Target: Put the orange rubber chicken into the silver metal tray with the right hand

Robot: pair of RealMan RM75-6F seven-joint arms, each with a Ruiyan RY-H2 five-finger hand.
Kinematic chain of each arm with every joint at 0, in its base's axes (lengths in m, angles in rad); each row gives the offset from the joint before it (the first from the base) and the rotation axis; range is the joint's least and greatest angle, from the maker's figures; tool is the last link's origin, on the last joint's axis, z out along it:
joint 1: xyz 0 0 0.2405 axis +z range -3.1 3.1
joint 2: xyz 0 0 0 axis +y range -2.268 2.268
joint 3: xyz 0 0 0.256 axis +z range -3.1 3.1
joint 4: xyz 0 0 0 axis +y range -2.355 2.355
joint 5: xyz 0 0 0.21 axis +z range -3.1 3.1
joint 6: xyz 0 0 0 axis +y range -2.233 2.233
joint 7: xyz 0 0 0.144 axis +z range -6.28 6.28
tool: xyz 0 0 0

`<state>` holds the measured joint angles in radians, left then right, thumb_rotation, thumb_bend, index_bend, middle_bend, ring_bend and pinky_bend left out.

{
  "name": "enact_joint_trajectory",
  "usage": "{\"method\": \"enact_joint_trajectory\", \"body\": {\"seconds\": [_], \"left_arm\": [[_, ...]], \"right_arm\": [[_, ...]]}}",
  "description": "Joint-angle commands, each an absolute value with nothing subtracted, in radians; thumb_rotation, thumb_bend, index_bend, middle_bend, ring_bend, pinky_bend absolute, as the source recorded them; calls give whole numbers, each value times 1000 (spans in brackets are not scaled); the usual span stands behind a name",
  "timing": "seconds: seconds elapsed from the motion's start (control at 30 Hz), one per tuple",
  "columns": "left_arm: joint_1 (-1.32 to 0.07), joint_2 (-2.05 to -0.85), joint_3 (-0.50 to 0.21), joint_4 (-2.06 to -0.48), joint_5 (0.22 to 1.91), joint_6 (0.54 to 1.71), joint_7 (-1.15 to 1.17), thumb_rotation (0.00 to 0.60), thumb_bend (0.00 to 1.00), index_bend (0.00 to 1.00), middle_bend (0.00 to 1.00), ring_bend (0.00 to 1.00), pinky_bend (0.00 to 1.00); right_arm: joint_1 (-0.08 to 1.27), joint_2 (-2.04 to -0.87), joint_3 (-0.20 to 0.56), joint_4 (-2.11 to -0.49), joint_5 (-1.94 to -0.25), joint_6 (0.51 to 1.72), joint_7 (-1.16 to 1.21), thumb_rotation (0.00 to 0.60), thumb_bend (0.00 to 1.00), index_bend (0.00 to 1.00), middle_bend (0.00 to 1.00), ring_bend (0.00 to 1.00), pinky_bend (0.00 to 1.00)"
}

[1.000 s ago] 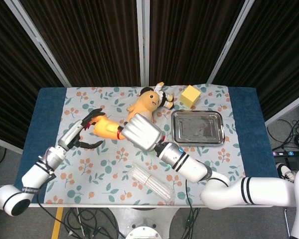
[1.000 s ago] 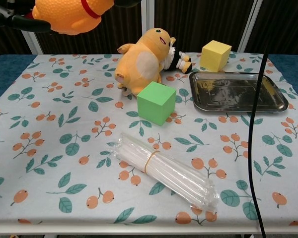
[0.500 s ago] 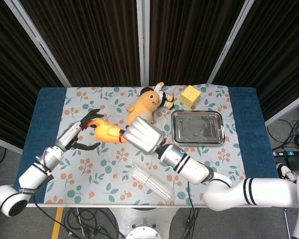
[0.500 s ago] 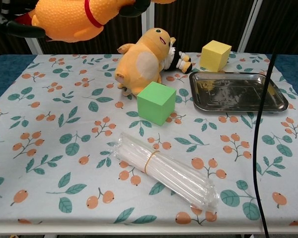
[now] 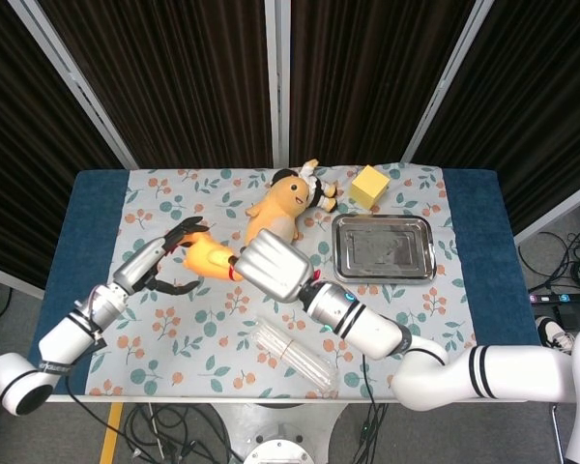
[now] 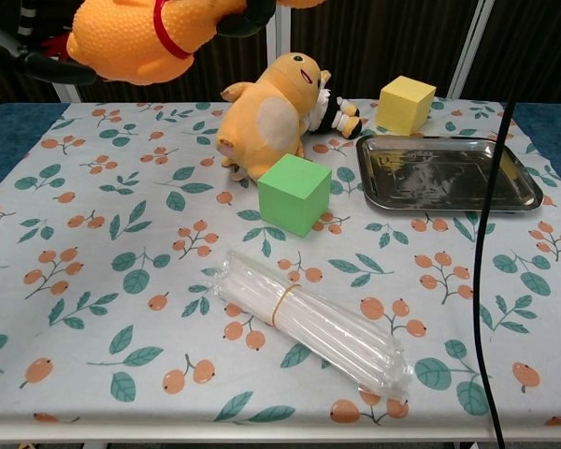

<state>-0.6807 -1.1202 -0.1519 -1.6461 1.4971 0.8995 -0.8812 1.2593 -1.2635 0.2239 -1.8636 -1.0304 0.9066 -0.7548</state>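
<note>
The orange rubber chicken [image 5: 208, 253] with its red collar hangs above the left half of the table, and shows at the top left of the chest view [image 6: 140, 37]. My right hand [image 5: 271, 263] grips its collar end, and dark fingers [image 6: 252, 11] curl over it. My left hand [image 5: 169, 261] has its fingers spread around the other end; whether they touch it I cannot tell. The silver metal tray [image 5: 384, 220] lies empty at the right of the table [image 6: 444, 173], well away from the chicken.
A yellow plush toy [image 6: 266, 117] lies at the back middle with a green cube [image 6: 294, 192] in front of it. A yellow cube [image 6: 405, 103] stands behind the tray. A wrapped bundle of clear straws [image 6: 309, 323] lies near the front edge. A black cable [image 6: 481, 281] hangs at the right.
The chicken has shifted slightly right and turned in the chest view. My right hand's fingers have stayed around its collar end, and my left hand has stayed around the other end.
</note>
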Motion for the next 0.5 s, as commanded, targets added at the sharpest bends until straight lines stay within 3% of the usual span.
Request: {"method": "enact_joint_trajectory", "body": {"seconds": [0.03,0.27,0.5], "left_arm": [[-684,-1118,-144,-1636,1504,898,-897,600,290,250,157,73,191],[-696,-1133,-142,-1617,1489,891,-904,600,304,329,262,158,211],[-685,-1156,-161,-1618,1418,907,-859,600,361,607,589,467,370]], "right_arm": [[1260,-1264,223,-1864,-1030,907,-755,600,280,973,813,786,1000],[1265,-1270,220,-1872,-1027,910,-761,600,280,973,813,786,1000],[1268,-1277,220,-1872,-1024,919,-767,600,279,973,813,786,1000]]}}
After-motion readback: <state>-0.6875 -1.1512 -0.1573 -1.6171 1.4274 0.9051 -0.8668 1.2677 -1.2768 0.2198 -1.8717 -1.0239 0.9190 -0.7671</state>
